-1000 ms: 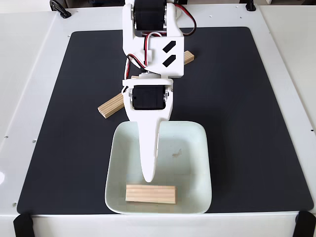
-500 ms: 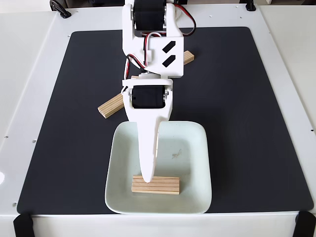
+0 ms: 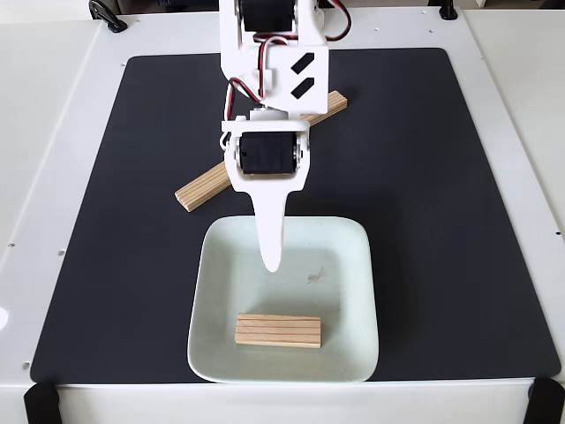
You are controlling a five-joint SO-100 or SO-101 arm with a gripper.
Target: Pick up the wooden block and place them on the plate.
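One wooden block (image 3: pixel 277 331) lies flat inside the plate (image 3: pixel 356 237), near its front rim, long side across the view. My gripper (image 3: pixel 271 261) hangs over the plate's back half, its white tip clear of that block. From above its fingers (image 3: pixel 269 231) read as a single tapered shape, so the gap between the jaws is hidden. More wooden blocks lie on the black mat behind the plate. One end (image 3: pixel 201 186) shows left of the arm and another end (image 3: pixel 327 105) shows right of it. The arm covers the stretch between them.
A black mat (image 3: pixel 441 194) covers most of the white table (image 3: pixel 44 132). The plate sits at the mat's front edge. Black clamps (image 3: pixel 40 402) sit at the table's front corners, and another clamp (image 3: pixel 108 18) is at the back left.
The gripper has drawn back from the block in the plate. A second ago that block lay nearer the front rim, then shifted back slightly and now rests still.
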